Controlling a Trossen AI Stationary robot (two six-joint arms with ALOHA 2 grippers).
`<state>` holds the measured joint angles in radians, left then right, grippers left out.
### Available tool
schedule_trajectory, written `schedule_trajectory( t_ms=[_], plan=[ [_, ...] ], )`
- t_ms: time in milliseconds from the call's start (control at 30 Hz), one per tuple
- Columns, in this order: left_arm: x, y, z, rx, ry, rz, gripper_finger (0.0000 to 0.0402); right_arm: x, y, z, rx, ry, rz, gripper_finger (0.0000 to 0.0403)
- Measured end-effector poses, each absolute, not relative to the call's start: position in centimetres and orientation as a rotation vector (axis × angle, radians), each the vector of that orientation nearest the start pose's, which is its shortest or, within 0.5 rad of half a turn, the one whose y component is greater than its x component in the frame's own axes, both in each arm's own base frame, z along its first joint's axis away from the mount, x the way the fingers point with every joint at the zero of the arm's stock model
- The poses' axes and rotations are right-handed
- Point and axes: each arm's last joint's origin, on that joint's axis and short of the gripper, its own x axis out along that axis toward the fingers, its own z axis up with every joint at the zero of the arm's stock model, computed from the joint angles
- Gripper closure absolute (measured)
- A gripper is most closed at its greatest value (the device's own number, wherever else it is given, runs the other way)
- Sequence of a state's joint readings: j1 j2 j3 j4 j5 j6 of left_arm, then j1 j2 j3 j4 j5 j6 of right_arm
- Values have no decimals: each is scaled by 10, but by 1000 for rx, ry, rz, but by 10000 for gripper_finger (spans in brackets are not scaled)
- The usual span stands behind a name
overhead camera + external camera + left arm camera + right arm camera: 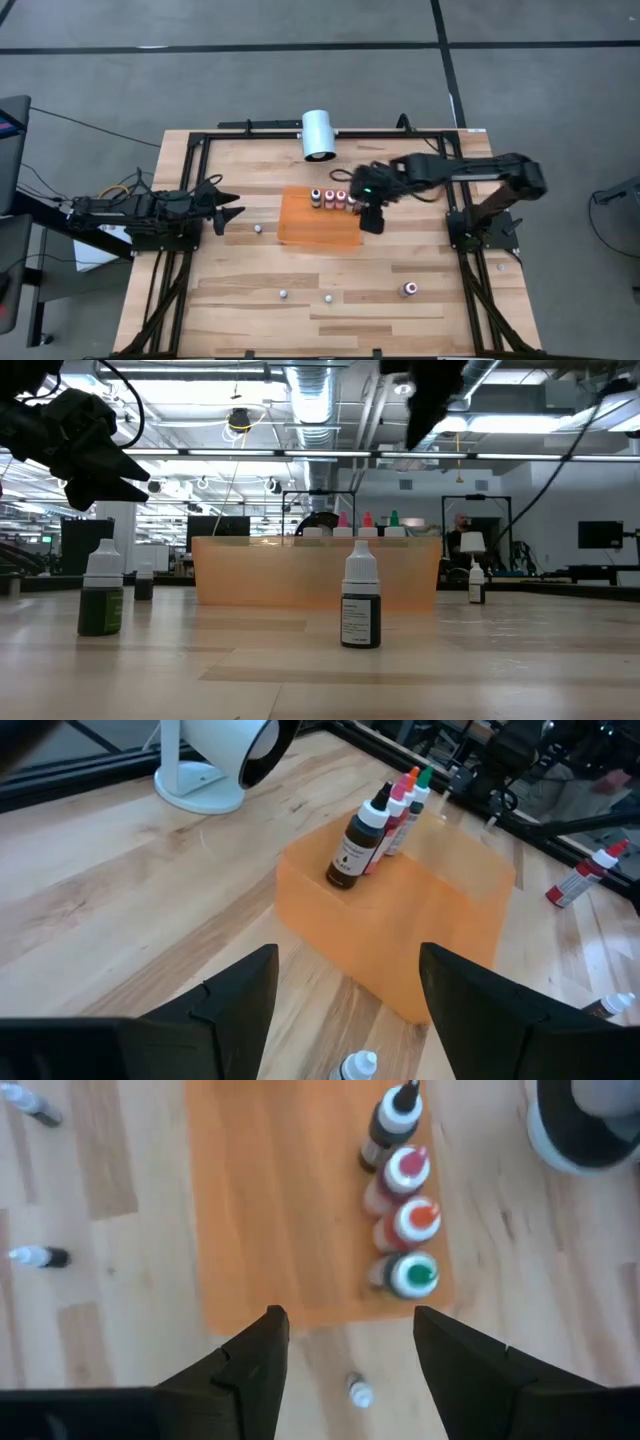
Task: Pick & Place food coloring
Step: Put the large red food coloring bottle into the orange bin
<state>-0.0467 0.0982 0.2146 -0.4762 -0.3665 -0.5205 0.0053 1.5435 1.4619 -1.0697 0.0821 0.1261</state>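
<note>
Four food coloring bottles (404, 1190) stand in the orange tray (318, 228); five remain loose on the table (250, 290). Right gripper (371, 220) hovers empty, jaws open. Left gripper (228, 209) waits open. Recommend centring over one loose bottle before descending

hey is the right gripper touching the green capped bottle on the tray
Apart. The right wrist view shows the open right gripper short of the green-capped bottle, bare orange tray between.

Both arms were matte black, jointed and boxy, each ending in 2 flat, wedge-shaped black fingers; the right arm showed a small green light.
</note>
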Motion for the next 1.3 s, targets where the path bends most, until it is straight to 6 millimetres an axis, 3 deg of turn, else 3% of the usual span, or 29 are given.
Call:
schedule_trajectory(
  t_ms=[300, 700, 1300],
  plan=[
    [85, 6, 190, -477, 192, 382, 167, 236, 23, 304, 65, 1037, -266, 198],
    [90, 1, 213, -460, 10, 159, 167, 162, 44, 288, 144, 866, -297, 204],
    [90, 1, 212, -523, 22, 154, 167, 111, 86, 240, 307, 847, -170, 205]
  ],
)
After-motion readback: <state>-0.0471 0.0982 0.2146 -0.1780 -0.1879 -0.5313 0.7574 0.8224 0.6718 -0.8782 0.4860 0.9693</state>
